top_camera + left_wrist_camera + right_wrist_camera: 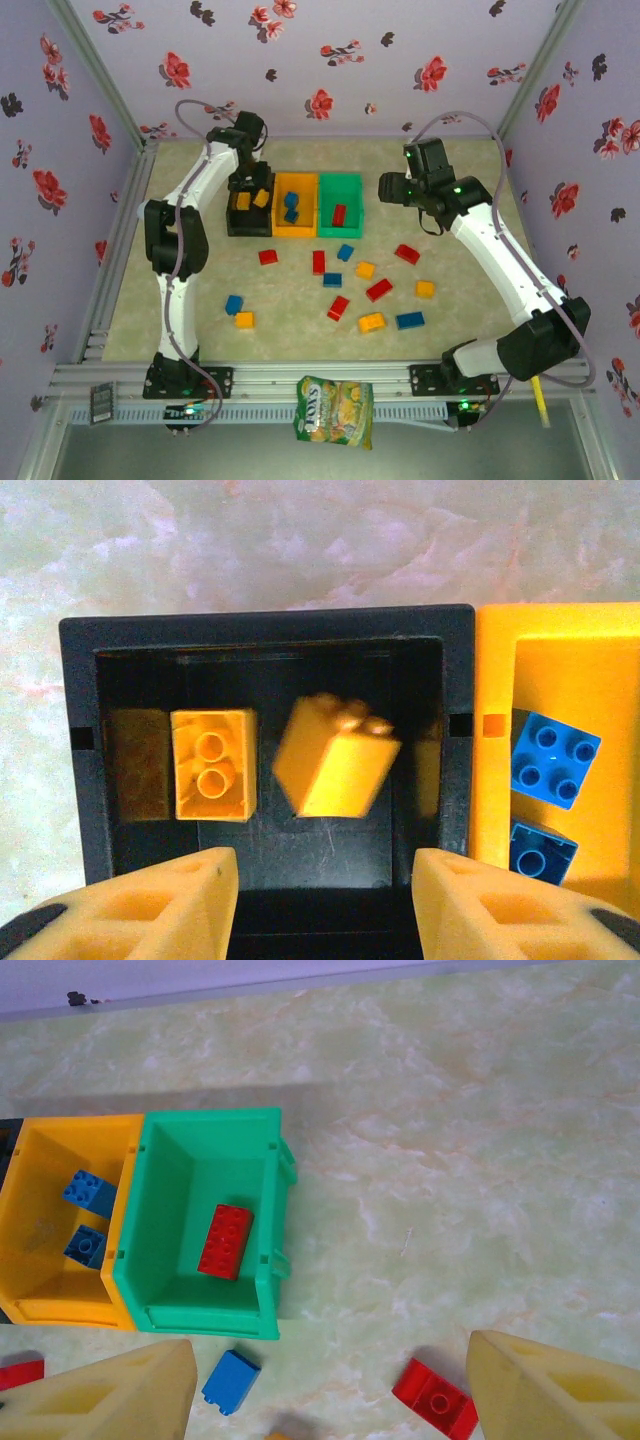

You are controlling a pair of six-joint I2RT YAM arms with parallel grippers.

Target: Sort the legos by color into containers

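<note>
Top external view: the left gripper (pixel 250 185) hung over the black bin (pixel 250 232), which was joined to the left side of the orange bin (pixel 297 232). The green bin (pixel 340 232) was joined to the orange bin's right side.

Left wrist view: the fingers (pixel 180 900) stood apart with nothing between them. In the black bin one yellow-orange brick (pixel 212 765) lay hollow underside up. A second yellow-orange brick (pixel 335 755), on the side nearer the orange bin, was tilted and blurred, touching neither finger.

The orange bin held two blue bricks (pixel 555 760); the green bin held one red brick (pixel 225 1242).

The right gripper (pixel 386 187) hung past the green bin, away from the orange bin, jaws wide, holding nothing.

The remaining legos (pixel 378 290), red, blue and yellow, lay loose on the table (pixel 290 330), on the near side of the orange bin.
</note>
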